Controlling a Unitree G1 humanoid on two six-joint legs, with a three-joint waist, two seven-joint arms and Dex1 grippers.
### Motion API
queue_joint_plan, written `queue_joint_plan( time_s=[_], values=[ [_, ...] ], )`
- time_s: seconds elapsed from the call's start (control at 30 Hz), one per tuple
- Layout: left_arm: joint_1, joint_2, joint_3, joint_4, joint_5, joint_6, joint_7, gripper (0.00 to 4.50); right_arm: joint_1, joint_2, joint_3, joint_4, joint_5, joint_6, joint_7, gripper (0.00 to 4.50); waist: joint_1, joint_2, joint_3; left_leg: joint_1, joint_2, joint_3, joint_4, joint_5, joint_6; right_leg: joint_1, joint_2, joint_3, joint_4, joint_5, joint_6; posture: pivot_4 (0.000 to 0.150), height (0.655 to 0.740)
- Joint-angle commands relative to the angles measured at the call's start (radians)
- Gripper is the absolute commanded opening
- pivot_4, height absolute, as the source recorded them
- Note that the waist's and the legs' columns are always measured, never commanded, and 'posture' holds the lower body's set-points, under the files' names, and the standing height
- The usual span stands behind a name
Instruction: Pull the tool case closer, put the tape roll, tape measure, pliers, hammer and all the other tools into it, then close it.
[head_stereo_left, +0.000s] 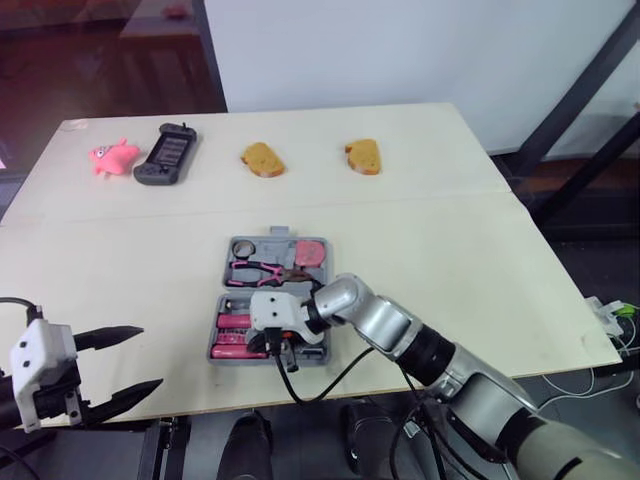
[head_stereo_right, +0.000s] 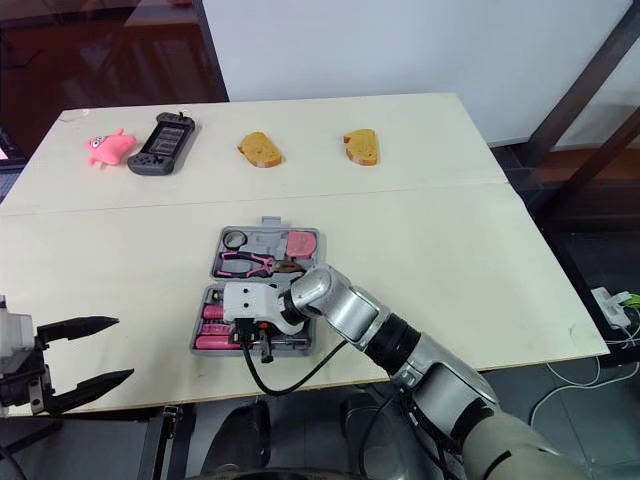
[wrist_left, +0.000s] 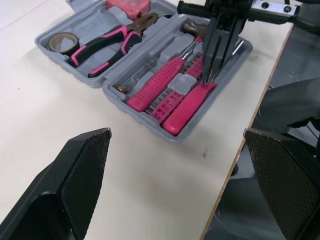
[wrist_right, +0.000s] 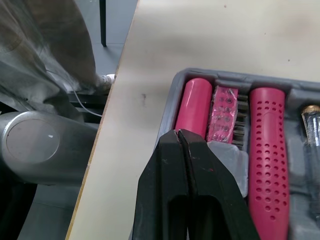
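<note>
Tool case (head_stereo_left: 270, 300): lies open and flat on the table (head_stereo_left: 480, 260), in the middle, with its near half close to the front edge.
- Far half: tape roll (head_stereo_left: 246, 247) in the left corner, pliers (head_stereo_left: 255, 272) lying across, and pink tape measure (head_stereo_left: 308, 252) in the right corner.
- Near half: smooth pink handle (wrist_left: 190, 105) nearest the table edge, then a strip of bits (wrist_left: 172, 97), then a perforated pink handle (wrist_left: 155, 82). A clear-handled screwdriver (wrist_left: 137, 77) lies beside that.

Right gripper (wrist_left: 210, 76): points down over the near half of the case, with its tips at the smooth pink handle. The two black fingers are pressed together with no gap, and nothing is clamped between them. Whether the tips actually touch the handle cannot be told. The arm reaches in from the front right, with a black cable looping below the wrist.

Left gripper (head_stereo_left: 120, 362): hangs at the front left corner of the table, well apart from the case. Its fingers (wrist_left: 85, 165) are spread wide with nothing between them.

Far side of the table, left to right, all well away from the case:
- pink toy (head_stereo_left: 112, 156)
- black handheld console (head_stereo_left: 167, 154), just beside the toy
- two bread pieces (head_stereo_left: 262, 159) and (head_stereo_left: 363, 156), apart from each other
</note>
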Motion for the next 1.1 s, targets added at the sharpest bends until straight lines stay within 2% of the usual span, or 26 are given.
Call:
queue_joint_plan(
  time_s=[0.03, 0.17, 0.27, 0.4, 0.47, 0.6, 0.73, 0.83, 0.97, 1.07, 1.1],
  values=[
    [0.002, 0.019, 0.015, -0.001, 0.001, 0.002, -0.005, 4.5, 0.019, 0.02, 0.003, 0.082, -0.05, -0.043, -0.026, 0.03, 0.0, 0.0, 0.0, 0.0, 0.0, 0.0, 0.0, 0.0, 0.0, 0.0, 0.0, 0.0, 0.0, 0.0, 0.0, 0.15, 0.74],
    [-0.004, 0.028, -0.008, 0.007, 0.021, 0.033, 0.018, 4.5, 0.056, 0.015, -0.004, 0.159, -0.075, -0.075, -0.016, 0.03, 0.0, 0.0, 0.0, 0.005, 0.0, 0.0, -0.001, 0.0, 0.0, 0.004, 0.0, 0.0, 0.0, 0.0, 0.0, 0.15, 0.74],
    [-0.033, 0.027, -0.029, 0.028, 0.03, 0.05, 0.048, 4.5, 0.073, 0.02, -0.067, 0.082, -0.019, -0.087, 0.011, 0.03, 0.0, 0.0, 0.0, 0.012, 0.0, 0.0, -0.003, 0.0, 0.0, 0.012, 0.0, 0.0, -0.002, -0.001, -0.001, 0.15, 0.74],
    [-0.112, 0.028, -0.07, 0.071, 0.043, 0.079, 0.109, 4.5, 0.08, 0.026, -0.204, -0.044, 0.078, -0.127, 0.027, 0.03, 0.011, 0.001, 0.0, 0.011, 0.0, 0.0, -0.002, 0.0, 0.0, 0.012, 0.0, 0.0, -0.002, -0.001, 0.0, 0.15, 0.74],
    [-0.165, 0.031, -0.085, 0.099, 0.034, 0.1, 0.132, 4.5, 0.079, 0.011, -0.273, -0.124, 0.135, -0.078, 0.031, 0.03, 0.021, 0.001, 0.0, 0.011, 0.0, 0.0, -0.001, 0.0, 0.0, 0.012, 0.0, 0.0, -0.002, -0.001, 0.0, 0.15, 0.74],
    [-0.276, 0.062, -0.15, 0.178, 0.054, 0.133, 0.143, 4.5, 0.087, -0.072, -0.371, -0.242, 0.155, -0.087, 0.022, 0.03, 0.034, 0.0, 0.0, 0.011, 0.0, 0.0, -0.001, 0.0, 0.0, 0.013, 0.0, 0.0, -0.002, -0.001, 0.001, 0.15, 0.74],
    [-0.406, 0.108, -0.232, 0.276, 0.028, 0.154, 0.06, 4.5, 0.089, -0.231, -0.4, -0.295, 0.131, -0.055, 0.074, 0.03, 0.048, 0.001, 0.001, 0.011, 0.0, 0.0, -0.001, 0.0, 0.0, 0.014, -0.001, 0.0, -0.004, -0.001, 0.0, 0.15, 0.74],
    [-0.552, 0.114, -0.323, 0.398, 0.097, 0.068, 0.032, 3.68, 0.114, -0.346, -0.435, -0.305, 0.125, -0.054, 0.092, 0.0, 0.057, 0.001, 0.001, 0.011, -0.001, 0.0, 0.0, 0.0, 0.0, 0.014, -0.001, -0.001, -0.005, -0.001, -0.001, 0.15, 0.74],
    [-0.695, 0.104, -0.441, 0.593, 0.208, -0.116, -0.031, 1.57, 0.162, -0.438, -0.436, -0.272, 0.06, -0.1, 0.066, 0.0, 0.049, 0.002, 0.001, 0.011, -0.001, 0.001, 0.0, 0.0, 0.0, 0.014, -0.001, 0.0, -0.005, -0.001, 0.0, 0.15, 0.74],
    [-0.808, 0.087, -0.532, 0.751, 0.29, -0.251, -0.059, 0.05, 0.189, -0.453, -0.425, -0.219, 0.01, -0.156, 0.033, 0.0, 0.048, 0.002, 0.001, 0.011, 0.0, 0.001, -0.001, 0.0, 0.0, 0.014, 0.0, 0.0, -0.005, 0.0, 0.001, 0.15, 0.74],
    [-0.839, 0.08, -0.553, 0.795, 0.312, -0.291, -0.058, 0.05, 0.192, -0.45, -0.42, -0.203, -0.004, -0.173, 0.026, 0.0, 0.048, 0.002, 0.001, 0.011, 0.0, 0.001, -0.001, 0.0, 0.0, 0.014, 0.0, 0.0, -0.004, 0.0, 0.001, 0.15, 0.74]
  ],
)
